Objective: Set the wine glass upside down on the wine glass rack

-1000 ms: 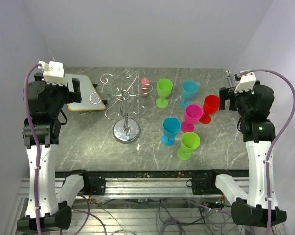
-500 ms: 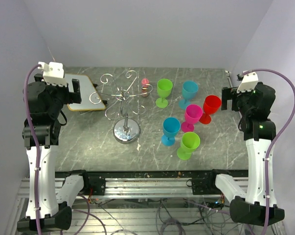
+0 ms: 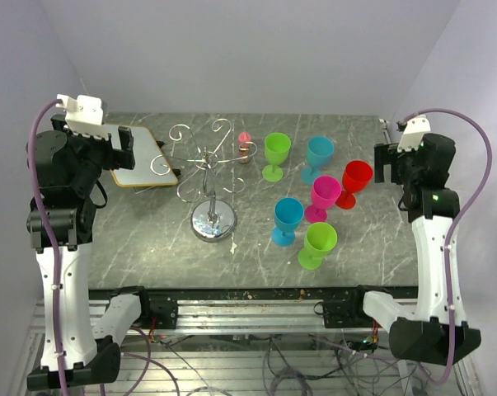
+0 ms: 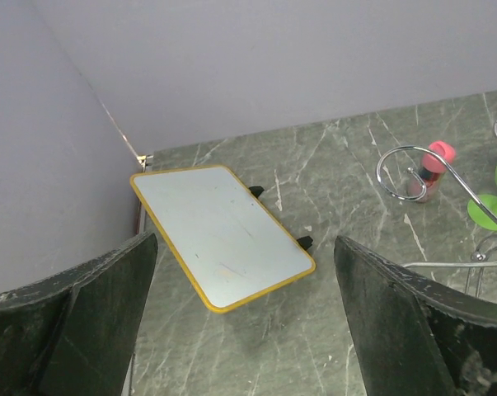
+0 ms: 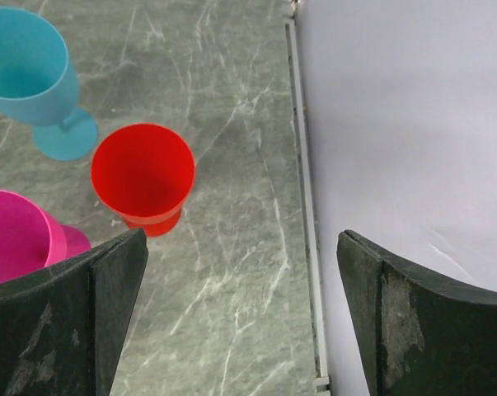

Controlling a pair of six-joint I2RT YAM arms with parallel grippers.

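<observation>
From where I stand, none of the job looks done. The rack (image 3: 208, 177) stands on the table (image 3: 149, 239) with all its curled wire arms bare and no glass hanging from it.

All six glasses sit upright on their feet to the right of the rack, clear of it. A green glass (image 3: 275, 155) and a teal glass (image 3: 318, 156) are toward the back. A blue glass (image 3: 287, 219) is the one nearest the rack's round base. A pink glass (image 3: 323, 196) and a red glass (image 3: 354, 181) stand further right, so close together that I cannot tell if they touch. The other green glass (image 3: 318, 243) is nearest the front. A small pink-capped bottle (image 3: 245, 147) stands just behind the rack.

The right gripper (image 3: 384, 165) is up in the air beyond the red glass, on the side away from the rack. Its fingers are spread wide with nothing between them. The left gripper (image 3: 124, 148) hangs on the rack's left side, above a yellow-edged board (image 3: 137, 157), and it is spread wide and empty too.

So the whole task lies ahead: take hold of a glass, lift it, turn it over and slip its stem into one of the wire loops. My guess is the red glass goes first, since it is closest to the right gripper, but nothing settles that yet.
</observation>
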